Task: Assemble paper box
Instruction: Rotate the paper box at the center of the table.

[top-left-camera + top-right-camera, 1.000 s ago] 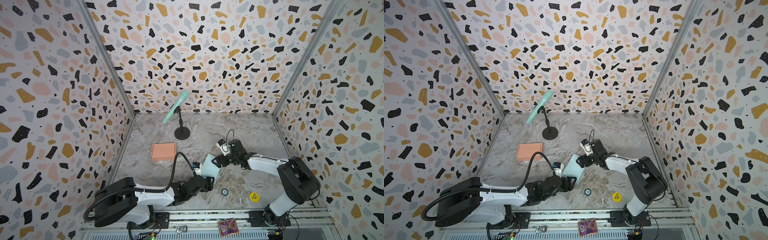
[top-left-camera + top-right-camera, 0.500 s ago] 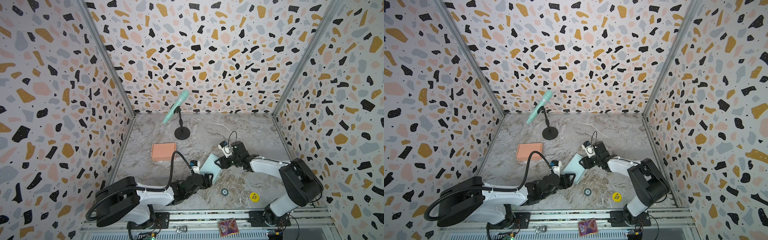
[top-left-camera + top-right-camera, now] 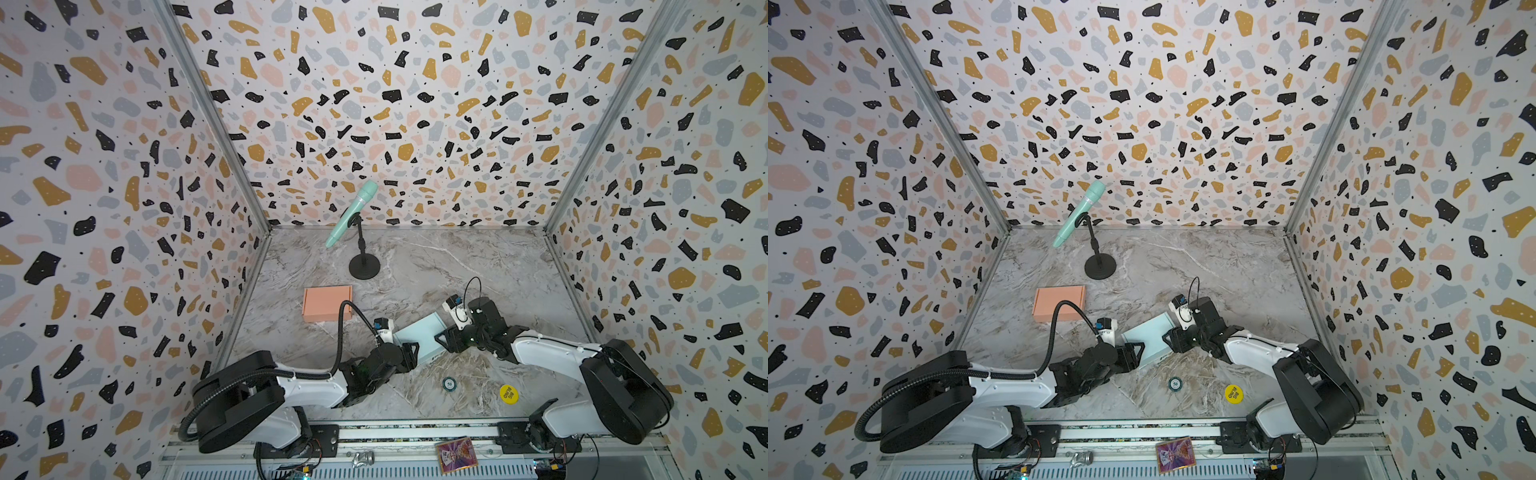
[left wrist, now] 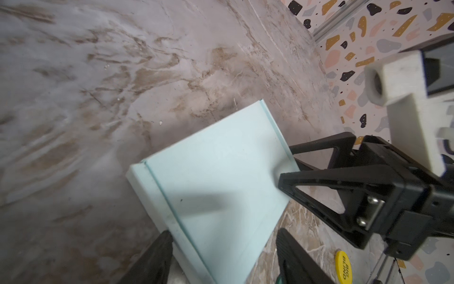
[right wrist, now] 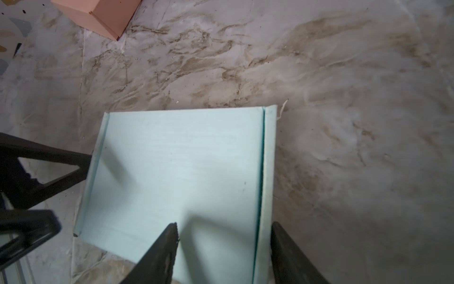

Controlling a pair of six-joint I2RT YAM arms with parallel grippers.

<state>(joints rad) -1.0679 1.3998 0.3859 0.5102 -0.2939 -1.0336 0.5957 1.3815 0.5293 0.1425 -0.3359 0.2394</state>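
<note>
A pale mint paper box (image 3: 419, 332) (image 3: 1150, 332) lies shut and flat on the marble table, slanting between my two arms. My left gripper (image 3: 411, 353) (image 4: 223, 232) is open and straddles the box's near-left end (image 4: 221, 172). One finger touches its side wall and the other stands just off the opposite edge. My right gripper (image 3: 442, 338) (image 5: 224, 225) is open at the far-right end. One of its fingers (image 5: 167, 243) rests over the lid (image 5: 181, 172), and the other sits outside the side wall.
An assembled orange box (image 3: 327, 303) (image 5: 98, 12) sits by the left wall. A mint microphone (image 3: 351, 214) on a black stand (image 3: 364, 266) stands at the back. A poker chip (image 3: 449, 383) and a yellow disc (image 3: 508, 393) lie near the front edge.
Both grippers have narrowed their jaws around the mint box. The right gripper has come slightly toward the front, and the box has turned between the arms.
</note>
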